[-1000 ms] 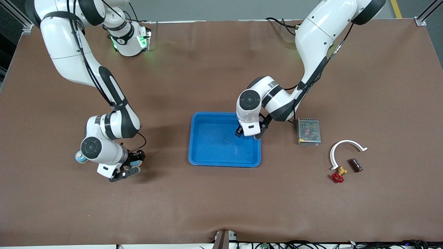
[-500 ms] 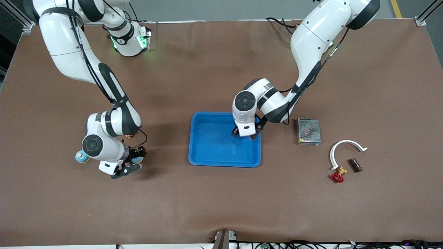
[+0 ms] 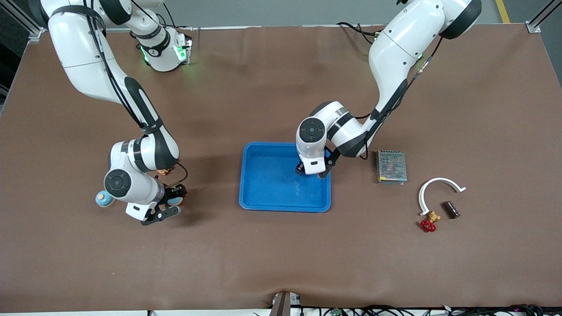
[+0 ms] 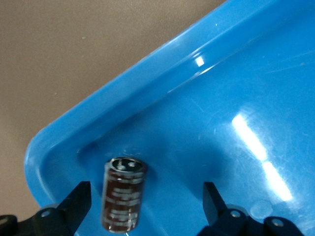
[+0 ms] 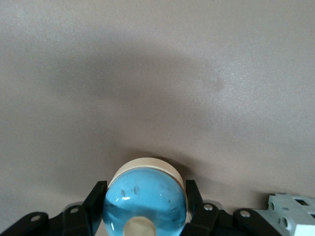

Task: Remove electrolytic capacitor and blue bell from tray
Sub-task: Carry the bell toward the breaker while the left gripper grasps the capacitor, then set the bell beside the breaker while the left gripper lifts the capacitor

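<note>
The capacitor (image 4: 124, 194) is a dark brown cylinder with a silver top. It is loose between the wide-apart fingers of my left gripper (image 4: 146, 195), touching neither, just above the floor of the blue tray (image 4: 231, 83) near a corner. In the front view that open gripper (image 3: 312, 172) hangs over the tray (image 3: 272, 186) and hides the capacitor. The bell (image 5: 145, 194) is a blue dome on a cream base. My right gripper (image 5: 144, 209) is shut on its sides, just above the table, toward the right arm's end (image 3: 164, 207).
A second blue round thing (image 3: 103, 199) lies by the right arm's wrist, and a white breaker (image 5: 290, 206) beside the gripper. A mesh-covered box (image 3: 391, 166), a white curved piece (image 3: 437, 189), a red-handled valve (image 3: 428, 224) and a dark brown cylinder (image 3: 451, 209) lie toward the left arm's end.
The left gripper has come down a little over the tray. The right arm has drawn up a little with the bell in its grip.
</note>
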Controlling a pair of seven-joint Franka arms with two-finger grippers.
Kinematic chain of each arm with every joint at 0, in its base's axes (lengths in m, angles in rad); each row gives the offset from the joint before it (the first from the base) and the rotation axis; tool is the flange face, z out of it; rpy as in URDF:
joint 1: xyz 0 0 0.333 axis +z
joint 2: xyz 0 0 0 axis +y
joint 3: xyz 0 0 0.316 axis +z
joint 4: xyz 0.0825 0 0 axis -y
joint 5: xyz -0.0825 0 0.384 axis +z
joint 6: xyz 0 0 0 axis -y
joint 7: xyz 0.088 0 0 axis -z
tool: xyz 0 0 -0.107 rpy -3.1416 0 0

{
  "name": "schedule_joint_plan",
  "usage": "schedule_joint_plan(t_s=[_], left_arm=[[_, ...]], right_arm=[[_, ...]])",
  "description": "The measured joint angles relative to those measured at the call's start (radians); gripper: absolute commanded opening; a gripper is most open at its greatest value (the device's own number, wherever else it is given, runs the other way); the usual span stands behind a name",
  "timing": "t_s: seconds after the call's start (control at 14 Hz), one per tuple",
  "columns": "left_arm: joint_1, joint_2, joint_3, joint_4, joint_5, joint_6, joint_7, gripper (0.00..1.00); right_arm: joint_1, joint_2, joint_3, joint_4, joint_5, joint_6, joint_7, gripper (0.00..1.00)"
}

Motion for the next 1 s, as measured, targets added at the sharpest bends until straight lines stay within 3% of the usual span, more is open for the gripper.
schedule_joint_plan(t_s=[0.07, 0.14, 0.36, 0.43, 0.57, 1.0], left_arm=[[0.0, 0.0, 0.0, 0.0, 0.0, 0.0, 0.0, 0.74], [0.0, 0.0, 0.001, 0.0, 0.0, 0.0, 0.0, 0.61], [0.004, 0.0, 0.003, 0.004, 0.0, 0.0, 0.0, 0.29], [0.005, 0.0, 0.003, 0.008, 0.0, 0.001, 0.0, 0.22], [0.008, 0.0, 0.005, 0.016, 0.0, 0.001, 0.0, 0.05], [0.028, -0.001, 0.006, 0.026, 0.0, 0.001, 0.0, 0.0]], right_arm=[[0.0, 0.0, 0.0, -0.006, 0.0, 0.014, 0.0, 0.0], [0.0, 0.0, 0.0, -0.015, 0.0, 0.03, 0.0, 0.0], [0.0, 0.0, 0.0, -0.033, 0.0, 0.052, 0.0, 0.0], [0.0, 0.0, 0.0, -0.034, 0.0, 0.053, 0.0, 0.0], [0.0, 0.0, 0.0, -0.034, 0.001, 0.053, 0.005, 1.0], [0.009, -0.009, 0.005, -0.031, 0.001, 0.053, 0.065, 1.0]])
